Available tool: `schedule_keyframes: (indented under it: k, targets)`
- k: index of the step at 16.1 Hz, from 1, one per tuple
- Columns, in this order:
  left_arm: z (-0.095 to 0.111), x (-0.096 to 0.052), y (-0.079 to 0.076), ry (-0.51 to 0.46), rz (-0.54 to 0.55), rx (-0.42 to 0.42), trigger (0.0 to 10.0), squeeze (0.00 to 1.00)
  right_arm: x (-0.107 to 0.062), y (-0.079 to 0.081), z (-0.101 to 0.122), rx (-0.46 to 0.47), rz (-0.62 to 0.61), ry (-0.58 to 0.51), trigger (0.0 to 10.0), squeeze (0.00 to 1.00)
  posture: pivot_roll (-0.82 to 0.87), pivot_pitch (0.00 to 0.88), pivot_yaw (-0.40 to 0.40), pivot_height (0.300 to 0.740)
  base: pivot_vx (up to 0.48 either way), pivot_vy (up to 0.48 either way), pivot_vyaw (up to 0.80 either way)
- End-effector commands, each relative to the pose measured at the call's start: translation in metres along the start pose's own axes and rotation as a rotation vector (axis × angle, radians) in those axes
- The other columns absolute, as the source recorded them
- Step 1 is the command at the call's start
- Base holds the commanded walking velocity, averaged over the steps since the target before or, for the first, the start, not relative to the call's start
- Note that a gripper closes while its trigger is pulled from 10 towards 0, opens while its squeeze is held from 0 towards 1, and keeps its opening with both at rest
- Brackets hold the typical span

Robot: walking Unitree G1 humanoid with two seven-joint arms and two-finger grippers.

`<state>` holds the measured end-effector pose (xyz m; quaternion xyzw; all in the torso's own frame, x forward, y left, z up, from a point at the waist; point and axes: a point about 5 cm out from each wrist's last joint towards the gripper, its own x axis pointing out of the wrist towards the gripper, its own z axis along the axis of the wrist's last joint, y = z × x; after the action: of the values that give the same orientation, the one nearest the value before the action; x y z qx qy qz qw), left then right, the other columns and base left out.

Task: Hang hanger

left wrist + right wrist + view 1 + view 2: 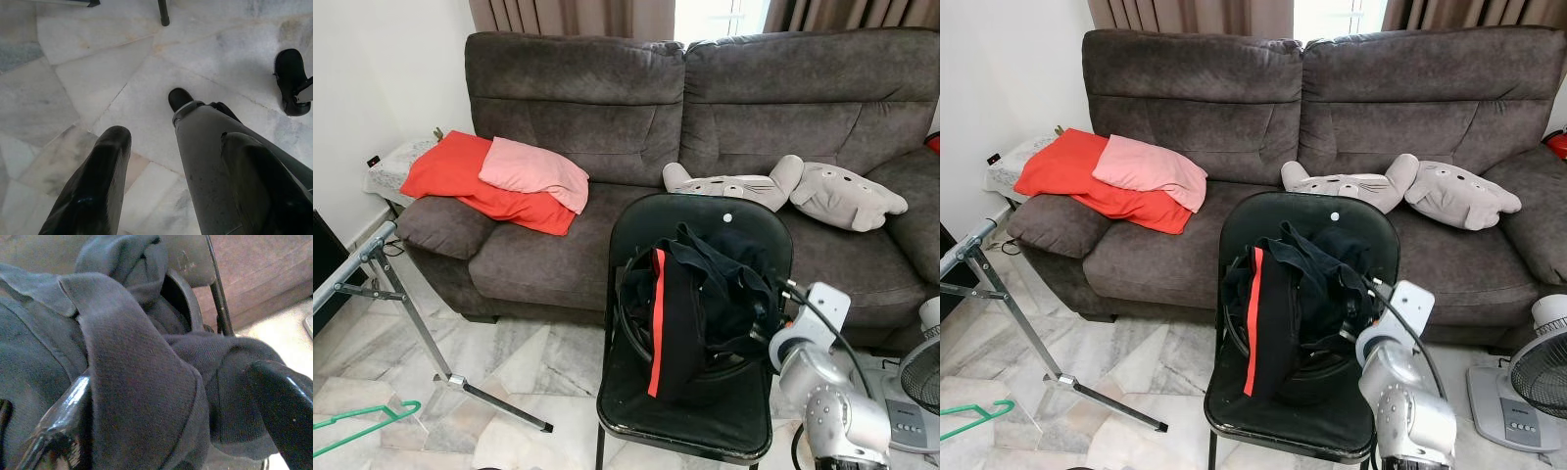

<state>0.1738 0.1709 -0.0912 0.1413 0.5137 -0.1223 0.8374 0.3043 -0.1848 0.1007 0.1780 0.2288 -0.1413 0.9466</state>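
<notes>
Right gripper [166, 411], fingers apart astride a fold of the black garment [695, 304] on the folding chair [705, 220], risks dragging the whole heap off; left gripper [181, 181] hangs parted above the marble floor [73, 83].

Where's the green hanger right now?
The green hanger is up above the marble floor at the robot's lower left, beside the metal rack leg, left of the black chair.

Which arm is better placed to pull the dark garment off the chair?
The right. Its gripper is already at the black garment piled on the black chair, open fingers straddling a fold of cloth. The left gripper hangs over the marble floor, open.
</notes>
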Motion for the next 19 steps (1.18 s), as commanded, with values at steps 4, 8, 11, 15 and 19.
schedule_keyframes:
  k: [4, 8, 11, 15, 19]
  targets:
    - [-0.0023, -0.0004, 0.0027, 0.014, 0.004, 0.023, 10.0, 0.0, 0.0018, 0.0043, -0.0022, 0.042, 0.021, 0.016, 0.0, 0.0, -0.14, 0.0, 0.047, 0.74, 0.0, 0.0, 0.0]
    - [-0.0023, -0.0004, 0.0025, 0.013, 0.003, 0.024, 10.0, 0.0, 0.0042, 0.0055, 0.003, 0.044, 0.022, -0.006, 0.0, 0.0, -0.13, 0.0, 0.047, 0.74, 0.0, 0.0, 0.0]
    - [-0.0023, -0.0005, 0.0027, 0.013, 0.003, 0.024, 10.0, 0.0, 0.0051, 0.0062, 0.0029, 0.046, 0.024, -0.008, 0.0, 0.0, -0.13, 0.0, 0.047, 0.74, 0.0, 0.0, 0.0]
    - [-0.0025, -0.0005, 0.003, 0.015, 0.0, 0.026, 10.0, 0.0, 0.0074, 0.0037, -0.0014, 0.052, 0.01, 0.004, 0.0, 0.0, -0.13, 0.0, 0.05, 0.74, 0.0, 0.0, 0.0]
    - [-0.0026, -0.0005, 0.0029, 0.016, -0.004, 0.029, 10.0, 0.0, 0.0082, 0.0036, -0.0011, 0.054, 0.008, 0.003, 0.0, 0.0, -0.13, 0.0, 0.052, 0.74, 0.0, 0.0, 0.0]
